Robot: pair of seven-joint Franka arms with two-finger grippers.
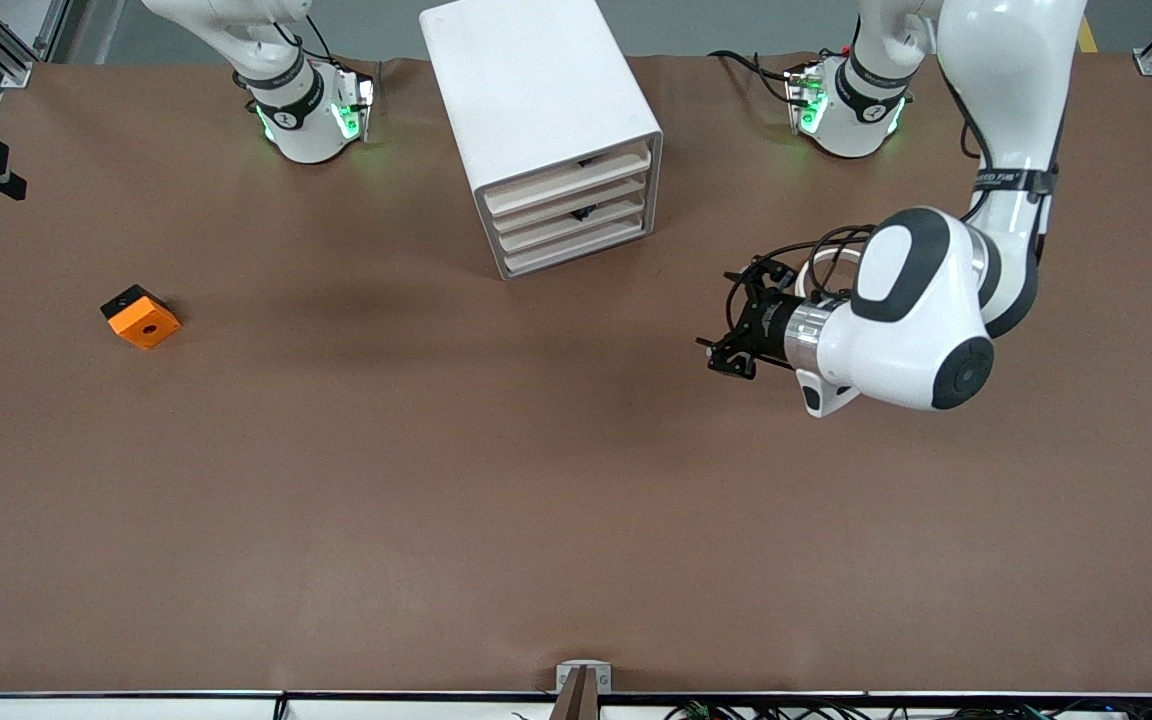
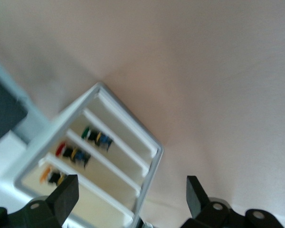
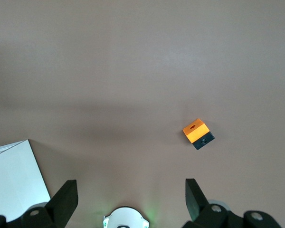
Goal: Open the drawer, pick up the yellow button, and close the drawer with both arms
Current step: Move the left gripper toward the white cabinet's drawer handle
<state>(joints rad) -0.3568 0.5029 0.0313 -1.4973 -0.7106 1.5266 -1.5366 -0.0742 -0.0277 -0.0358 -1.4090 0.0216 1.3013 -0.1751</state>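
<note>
Our left gripper (image 1: 726, 352) hung well above the mat (image 1: 436, 500), pointed at the front of the white cabinet (image 1: 546, 120), and in its wrist view our fingers (image 2: 61, 197) stood wide apart with nothing between them. The top drawer (image 1: 568, 182) looked shut, flush with the three below it. We saw small coloured parts in the trays through the wrist camera, but we couldn't single out the button among them.

Our right arm waited up near its base; its gripper (image 3: 128, 199) was spread open too, looking down on the orange block (image 1: 141, 320) toward the right arm's end of the table.

The risk, as we judged it: the drawer fronts sat close together, so a slightly low approach could have hooked the second drawer instead. A hard tug might also have dragged the unbraced cabinet along the mat.

We made out lettering on our arm bands, but it was too small to read.
</note>
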